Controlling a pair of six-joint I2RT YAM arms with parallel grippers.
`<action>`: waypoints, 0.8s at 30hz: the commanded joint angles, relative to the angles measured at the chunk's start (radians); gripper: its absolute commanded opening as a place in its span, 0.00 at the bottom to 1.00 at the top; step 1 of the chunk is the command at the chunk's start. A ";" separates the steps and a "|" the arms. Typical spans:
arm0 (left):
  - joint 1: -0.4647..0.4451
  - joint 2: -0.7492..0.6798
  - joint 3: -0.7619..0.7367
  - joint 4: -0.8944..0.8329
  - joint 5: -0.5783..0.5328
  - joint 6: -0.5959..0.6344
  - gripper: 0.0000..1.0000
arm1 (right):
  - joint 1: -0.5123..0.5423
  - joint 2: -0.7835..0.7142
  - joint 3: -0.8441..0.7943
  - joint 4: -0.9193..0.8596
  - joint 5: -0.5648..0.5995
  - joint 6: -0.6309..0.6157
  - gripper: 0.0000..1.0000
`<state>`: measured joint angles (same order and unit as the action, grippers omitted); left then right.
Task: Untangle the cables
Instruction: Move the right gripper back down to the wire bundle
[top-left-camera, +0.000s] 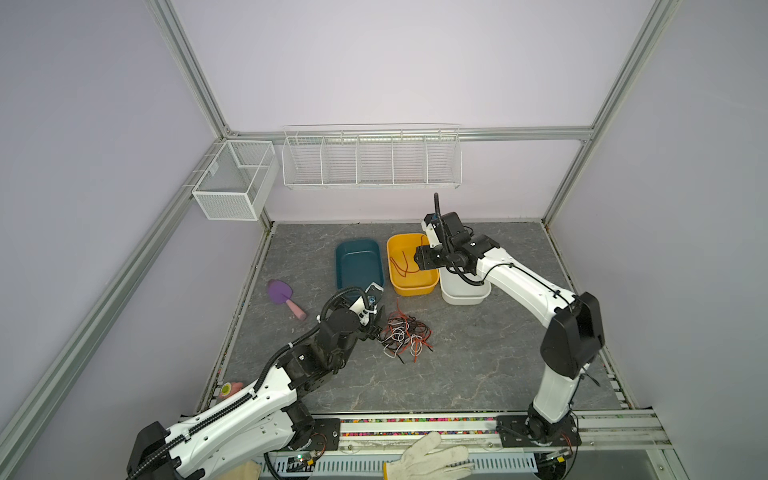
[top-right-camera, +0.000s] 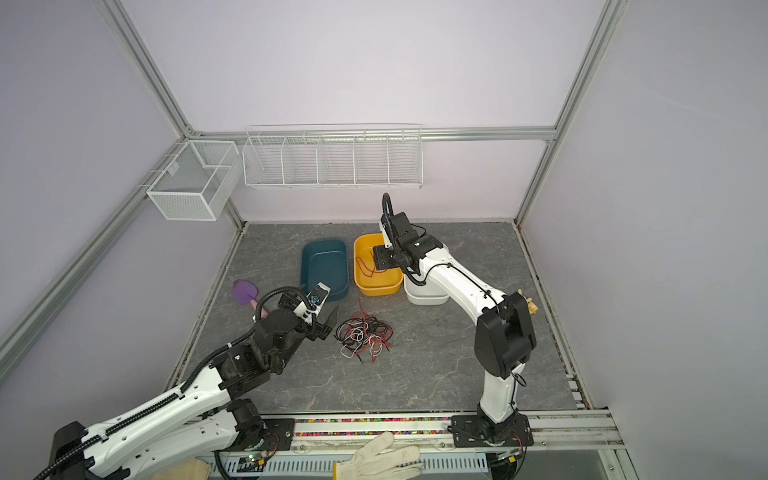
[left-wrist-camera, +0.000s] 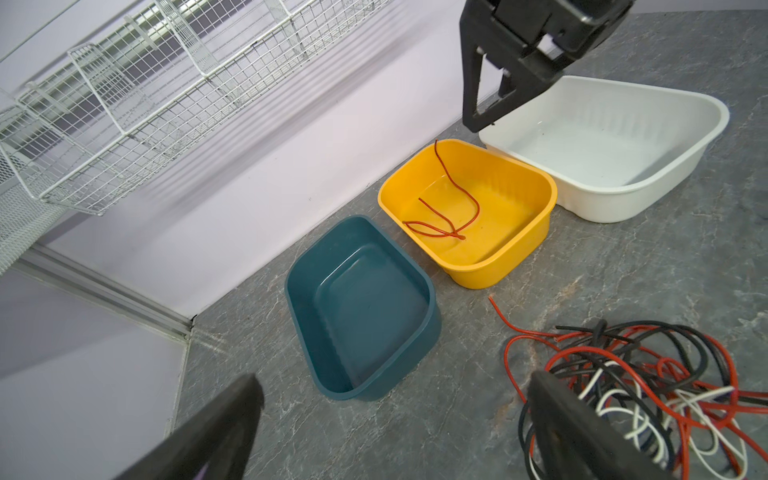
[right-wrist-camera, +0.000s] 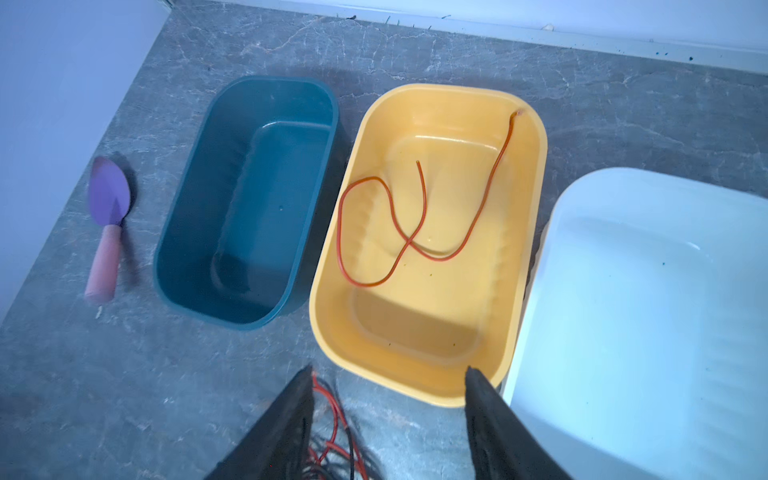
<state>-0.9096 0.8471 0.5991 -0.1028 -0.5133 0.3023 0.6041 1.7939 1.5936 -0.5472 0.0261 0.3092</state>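
So, progress check: this was barely started, I'd say. One thin red-orange cable (right-wrist-camera: 409, 242) lay loose on its own in the bottom of the yellow plastic tub (right-wrist-camera: 415, 324). The teal plastic tub (right-wrist-camera: 249, 208) on one side of it and the white plastic tub (right-wrist-camera: 644, 291) on the other were both empty. Everything else sat in a knotted heap of thin red, black and white cables (top-left-camera: 405, 334) on the grey marble-look desk (top-left-camera: 478, 353), in front of the tubs. The right gripper (right-wrist-camera: 388, 374) hung above the yellow tub, jaws parted with nothing between them. The left gripper (top-right-camera: 328, 322) hung high just beside the heap, jaws spread wide and empty too. My guess is the bulk of the job was left, with lots of strands to pull out one at a time. A purple trowel with a pink handle (right-wrist-camera: 110, 195) and a white work glove (top-left-camera: 428, 457) were lying around, not involved. As for brands or writing, I couldn't read any anywhere.
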 joint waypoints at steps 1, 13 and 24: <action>0.004 0.014 0.045 -0.061 0.049 -0.034 1.00 | 0.017 -0.082 -0.156 0.026 -0.104 0.058 0.61; 0.005 0.102 0.213 -0.329 0.131 -0.218 0.99 | 0.141 -0.372 -0.612 0.228 -0.242 0.128 0.62; 0.004 0.089 0.264 -0.659 0.282 -0.513 0.97 | 0.168 -0.264 -0.582 0.292 -0.315 0.128 0.52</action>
<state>-0.9096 0.9638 0.8906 -0.6395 -0.3042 -0.1226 0.7662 1.4834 0.9783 -0.2874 -0.2428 0.4255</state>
